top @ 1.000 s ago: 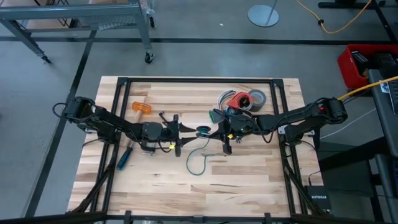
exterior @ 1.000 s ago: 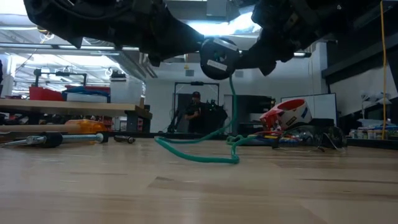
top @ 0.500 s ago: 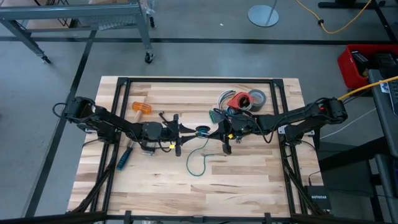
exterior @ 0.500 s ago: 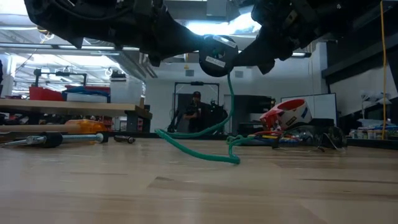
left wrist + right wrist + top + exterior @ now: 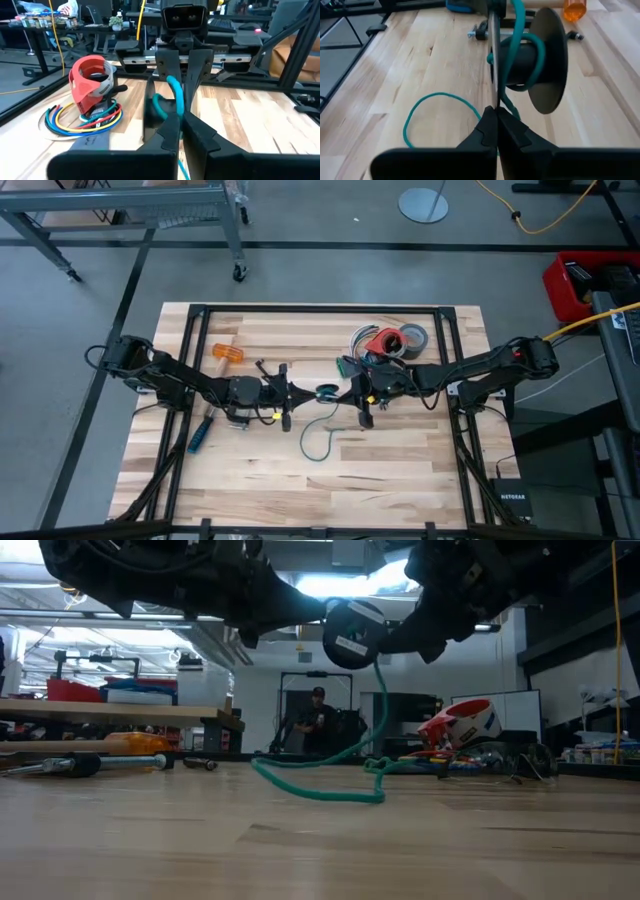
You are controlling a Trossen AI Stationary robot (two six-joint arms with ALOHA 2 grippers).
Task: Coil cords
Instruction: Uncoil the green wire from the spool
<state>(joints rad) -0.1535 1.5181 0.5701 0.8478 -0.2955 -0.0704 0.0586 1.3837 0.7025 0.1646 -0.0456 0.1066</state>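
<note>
High view shows the two arms meeting in the middle of the wooden table (image 5: 400,470). The left gripper (image 5: 300,392) has its fingers pressed together on the green cord (image 5: 318,442), right by a small black spool (image 5: 327,391). The right gripper (image 5: 347,392) is closed too, pinching the flat side of that spool. Both hold it up in the air, above the table. Some cord is wrapped on the spool. More of it hangs down and lies in a loose loop on the wood, just below the grippers. Farther off sit a red tape roll (image 5: 378,340), a grey tape roll (image 5: 412,336) and a ring of coloured wires (image 5: 82,120). An orange piece (image 5: 228,353) lies near the left arm.
</note>
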